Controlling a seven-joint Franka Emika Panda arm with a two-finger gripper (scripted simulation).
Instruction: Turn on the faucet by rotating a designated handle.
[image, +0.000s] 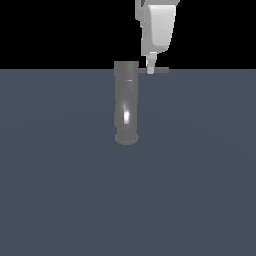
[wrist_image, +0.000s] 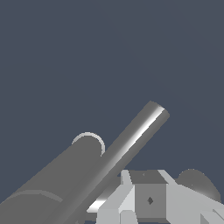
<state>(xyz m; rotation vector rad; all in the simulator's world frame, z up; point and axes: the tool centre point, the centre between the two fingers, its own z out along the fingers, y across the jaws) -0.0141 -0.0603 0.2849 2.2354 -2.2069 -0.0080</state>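
An upright, dull-grey metallic cylinder, the faucet (image: 126, 100), is seen standing on a flat slate-blue counter (image: 60, 190) near the middle of the exterior view. A wider round foot is shown at its base, and a bright glint is carried on its lower body. From its top a thin, straight grey rod, the handle (image: 161, 71), is held out sideways toward the exterior view's right, level with the far edge of the counter where the black background begins.

The white robot pincer (image: 150, 69) is lowered from above, with a small white fingertip (image: 150, 65) set against the handle close to the cylinder. Whether the pincer is spread or pressed together cannot be told: only one fingertip is shown in the exterior view, and in the wrist view only the blocky white and grey parts of the pincer (wrist_image: 148, 199) are seen.

Wide bare counter is left on every side of the faucet, and the handle's outer end is unobstructed.

In the wrist view the handle (wrist_image: 131, 144) is seen as a long, bright-streaked bar beside the faucet (wrist_image: 57, 179), whose body is cut off by the picture edge. The arm above the pincer is cut off in the exterior view.
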